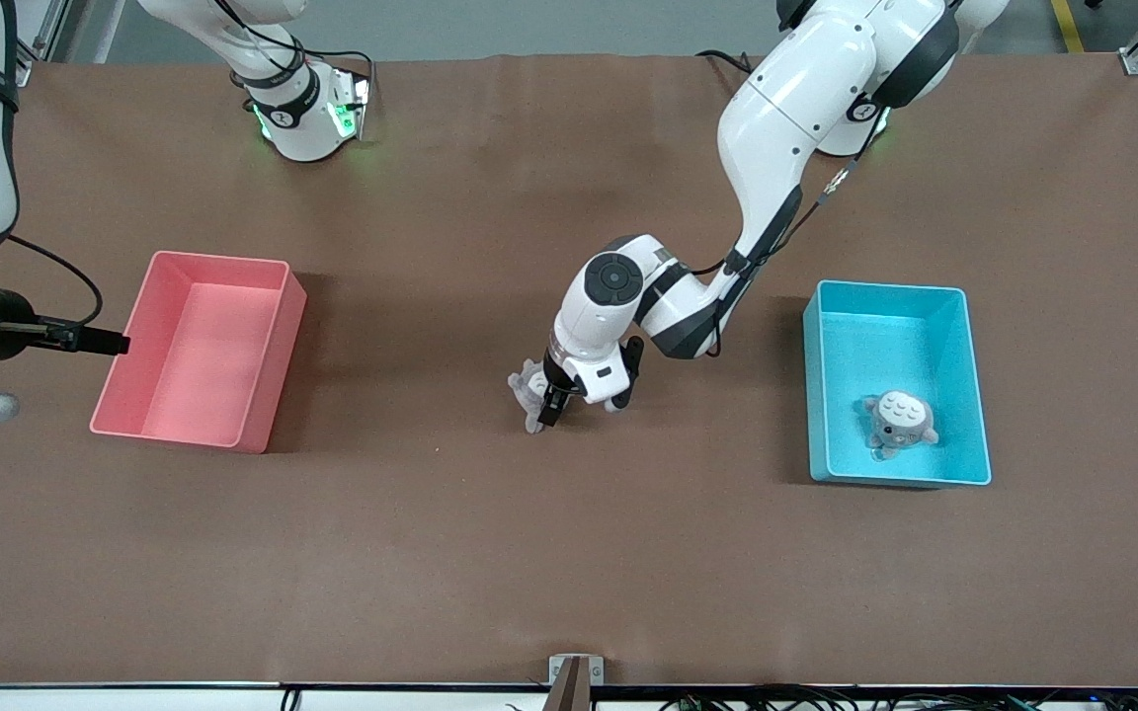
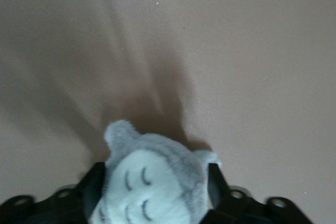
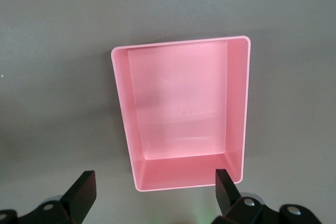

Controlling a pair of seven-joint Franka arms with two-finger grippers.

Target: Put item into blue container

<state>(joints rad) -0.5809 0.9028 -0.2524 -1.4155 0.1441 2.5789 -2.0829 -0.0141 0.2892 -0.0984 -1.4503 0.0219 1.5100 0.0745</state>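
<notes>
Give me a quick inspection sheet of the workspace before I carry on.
Surface: brown table, no spills seen.
Job's things: blue container at the left arm's end, one grey plush toy lying in it; a second grey plush toy near the table's middle.
Clutter: empty pink bin at the right arm's end.
Grippers: left gripper closing on the second plush toy; right gripper open, above the pink bin.
Cables: black cable on the right arm.
Surroundings: metal frame and yellow floor stripe beyond the table.

Brown table [image 1: 431, 553]; grey floor [image 1: 529, 25], perhaps concrete, above it.
</notes>
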